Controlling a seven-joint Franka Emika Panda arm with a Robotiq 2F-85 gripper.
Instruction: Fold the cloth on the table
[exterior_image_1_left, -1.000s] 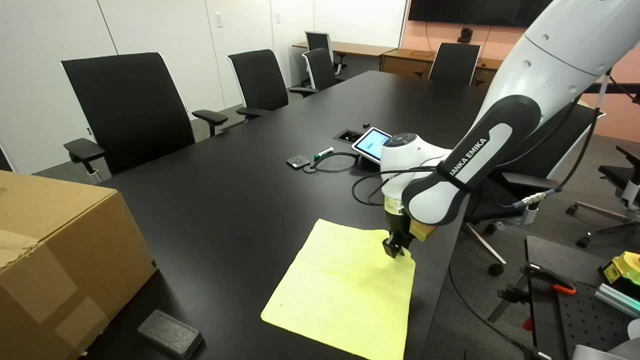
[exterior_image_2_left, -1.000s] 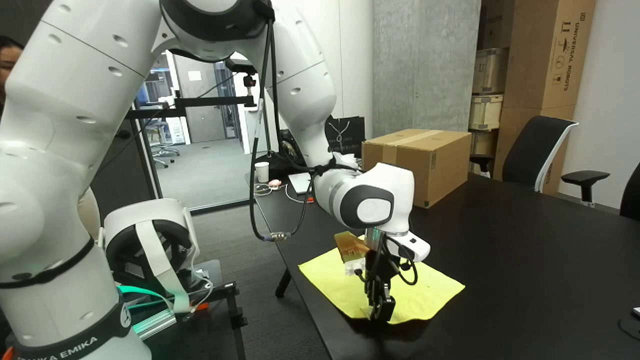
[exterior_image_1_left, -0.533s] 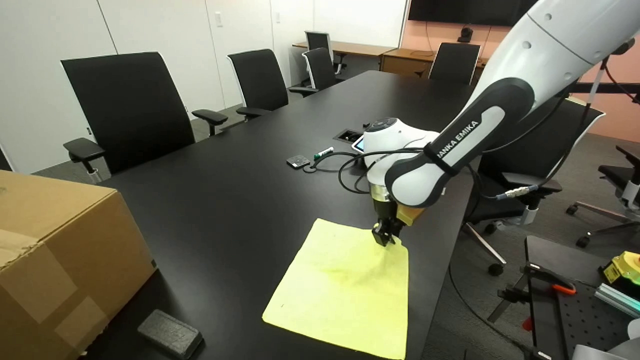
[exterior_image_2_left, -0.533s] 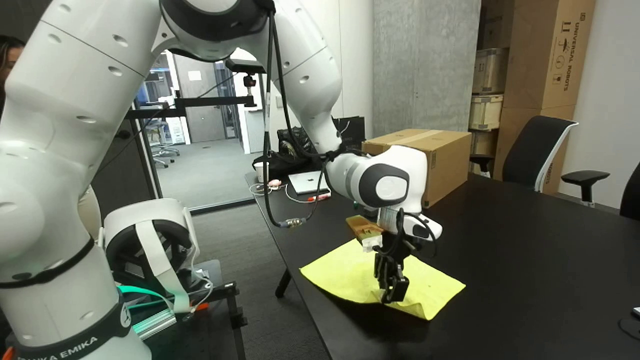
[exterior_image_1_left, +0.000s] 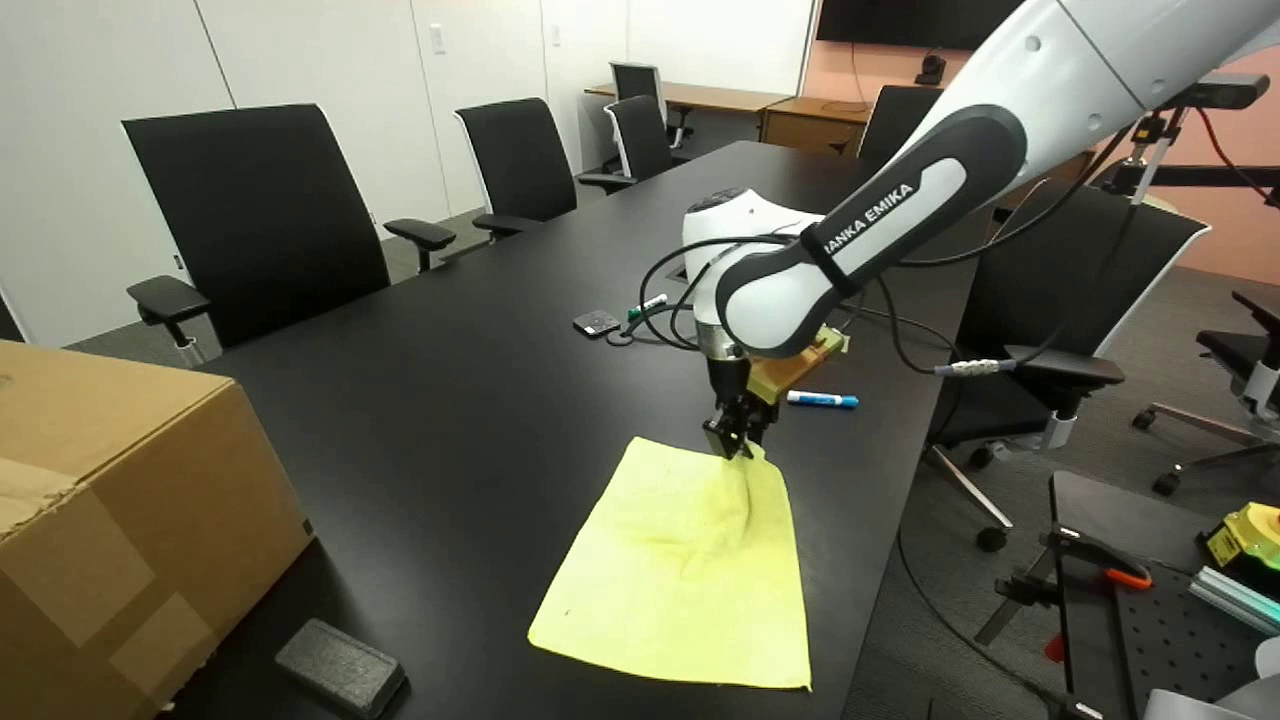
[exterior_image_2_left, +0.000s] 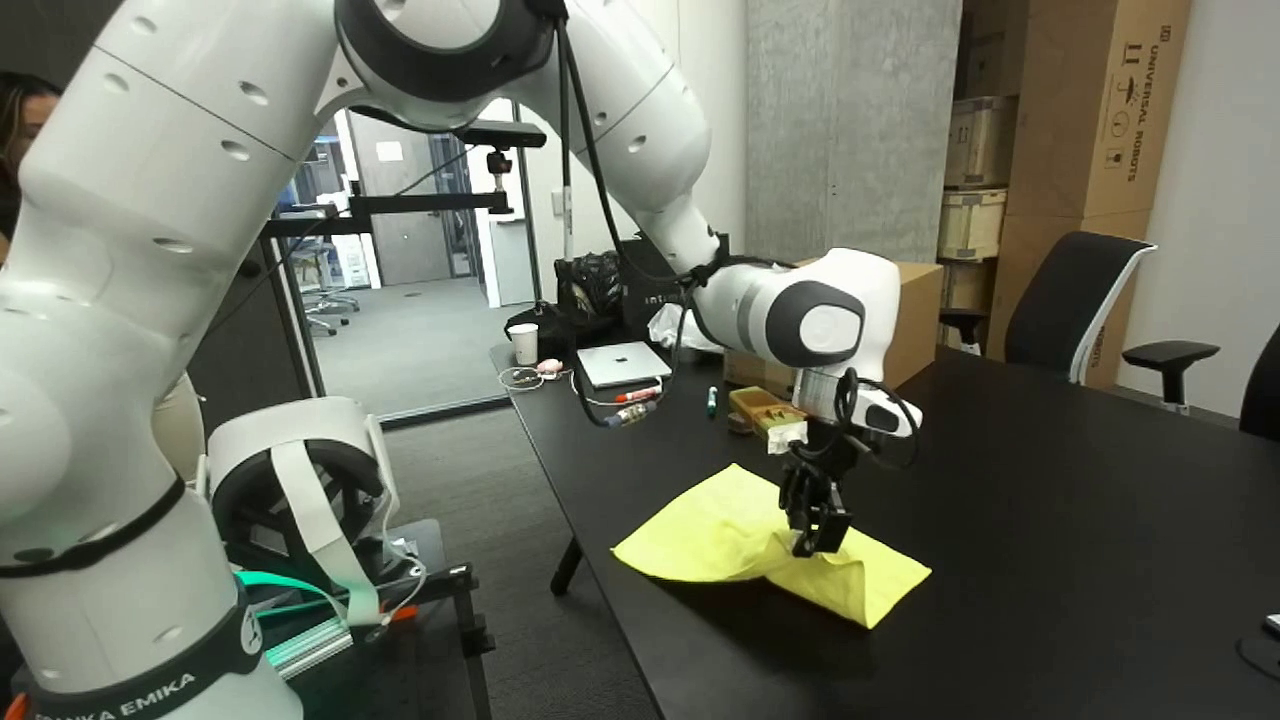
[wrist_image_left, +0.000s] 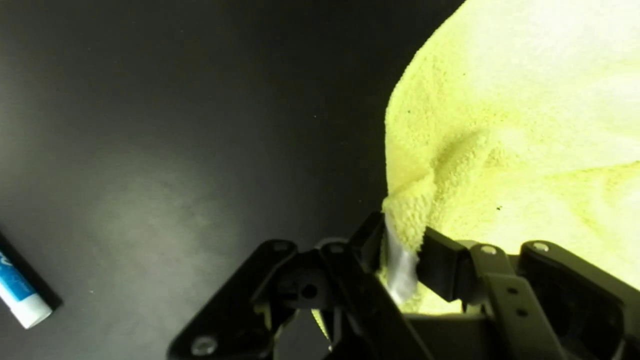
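Observation:
The pale-yellow cloth (exterior_image_1_left: 670, 590) lies on the glossy black table (exterior_image_1_left: 450, 480), with one edge raised and wrinkled. It also shows in the other views (exterior_image_2_left: 720, 530) (wrist_image_left: 540, 140). My gripper (exterior_image_1_left: 735, 447) is shut on that edge, and in an exterior view it is pointing down and tilted (exterior_image_2_left: 815, 540). In the wrist view a bunched fold of cloth sits between the fingertips (wrist_image_left: 400, 250). In an exterior view the raised edge stands off the table with dark shadow under it, and the far corners lie flat. The gripper hides part of the held edge.
A cardboard box (exterior_image_1_left: 140, 530) and a dark block (exterior_image_1_left: 340, 665) stand on the table. A blue marker (exterior_image_1_left: 822, 400) lies close to the gripper; a green marker (exterior_image_1_left: 648, 306) lies farther off. A laptop (exterior_image_2_left: 622, 364) and cup (exterior_image_2_left: 524, 343) are near a table edge. Chairs (exterior_image_1_left: 260, 220) line the table.
My gripper has kept hold of the cloth and moved up and inward over it. The held edge has risen with it, wrinkling more, and the blue marker has come into view.

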